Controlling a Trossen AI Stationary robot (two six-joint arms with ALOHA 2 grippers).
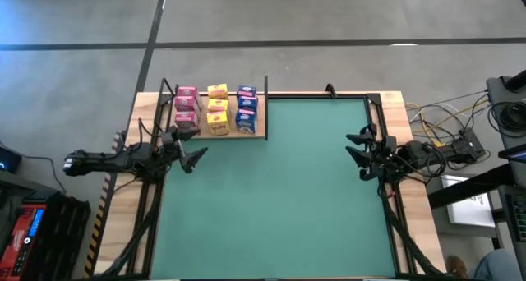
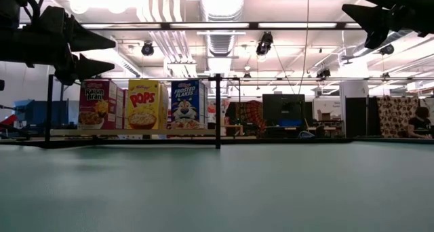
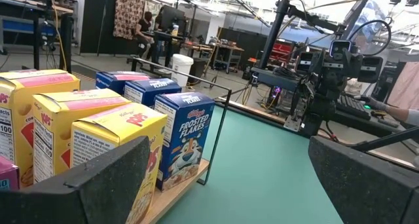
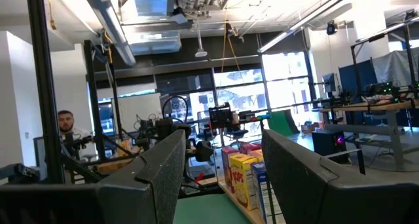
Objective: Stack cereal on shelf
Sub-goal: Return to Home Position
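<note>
The shelf is a flat light-wood board with thin black metal posts at its edges. It lies at the 11 o'clock corner of the smooth green mat that covers the pale wooden worktop.

On the shelf stand 9 small rectangular cardboard cereal boxes, upright and packed close, in 3 columns of 3. The magenta Raisin Bran boxes are at 9 o'clock, the yellow Pops boxes are in the middle, and the blue Frosted Flakes boxes are at 3 o'clock.

The high view shows how deep the columns run. The low view shows just the front box of each, with their 3 printed faces side by side between two black posts. The left wrist view adds the closed top flaps, the fine print on the yellow side panels, and a Frosted Flakes front beside a corner post.

The left gripper hangs just at 6 o'clock of the shelf, over the mat's 9 o'clock edge. Its 2 blunt, grainy black fingers are spread wide with nothing between them. The right gripper is at the mat's 3 o'clock edge, well apart from the shelf, with its fingers parted and empty. The right wrist view shows the boxes far off between those fingers, and a person in the room beyond.
</note>
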